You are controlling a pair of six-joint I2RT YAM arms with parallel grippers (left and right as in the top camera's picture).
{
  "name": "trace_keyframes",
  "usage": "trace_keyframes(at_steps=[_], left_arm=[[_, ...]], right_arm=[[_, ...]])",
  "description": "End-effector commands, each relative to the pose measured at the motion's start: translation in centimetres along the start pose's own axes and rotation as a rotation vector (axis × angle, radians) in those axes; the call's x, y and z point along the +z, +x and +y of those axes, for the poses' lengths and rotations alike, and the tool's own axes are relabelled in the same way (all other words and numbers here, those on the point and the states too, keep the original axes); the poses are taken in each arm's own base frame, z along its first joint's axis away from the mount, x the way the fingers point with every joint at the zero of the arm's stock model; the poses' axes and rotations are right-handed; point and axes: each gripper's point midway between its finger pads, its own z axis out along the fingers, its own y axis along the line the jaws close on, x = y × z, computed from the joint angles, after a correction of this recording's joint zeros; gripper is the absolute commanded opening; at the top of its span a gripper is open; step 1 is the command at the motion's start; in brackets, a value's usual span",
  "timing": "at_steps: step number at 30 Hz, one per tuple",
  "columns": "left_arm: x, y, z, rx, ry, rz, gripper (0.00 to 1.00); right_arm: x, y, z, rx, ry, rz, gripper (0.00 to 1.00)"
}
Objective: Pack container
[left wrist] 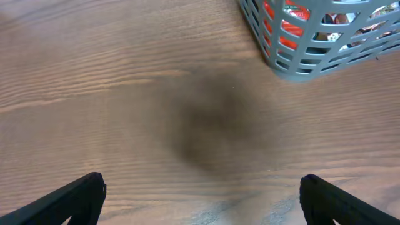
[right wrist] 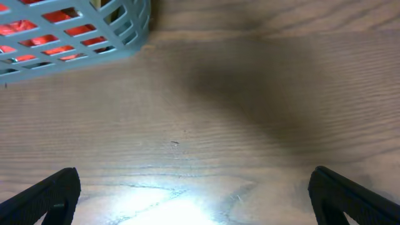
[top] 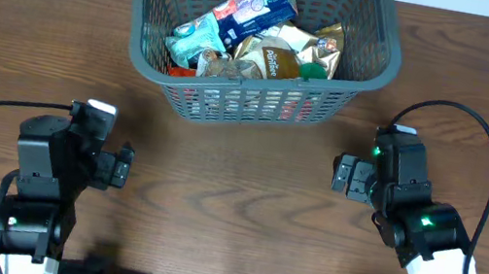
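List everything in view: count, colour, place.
basket: 1, grey, far centre of table, lattice sides.
packets: several piled together, exact count unclear; blue-white, gold-brown, teal, red, green; inside basket.
table: 1, brown wood, under everything.
cables: 2, black, one looping by each arm.
left claw: 1, black, open, near left, over bare table short of basket.
right claw: 1, black, open, near right, over bare table short of basket.
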Motion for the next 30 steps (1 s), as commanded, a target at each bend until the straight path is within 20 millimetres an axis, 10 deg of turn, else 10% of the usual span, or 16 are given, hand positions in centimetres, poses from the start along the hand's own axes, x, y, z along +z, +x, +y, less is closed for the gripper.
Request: trace_keyframes(at_steps=[1, 30], left_arm=[[0.1, 0.1, 0.1, 0.009, -0.011, 0.007, 0.99], [0.3, 0.3, 0.1, 0.008, -0.007, 0.020, 0.98]], right_arm=[[-0.1, 0.0, 0.0, 0.006, 0.008, -0.012, 0.99], [-0.4, 0.3, -1.5, 0.044, 0.019, -0.015, 0.99]])
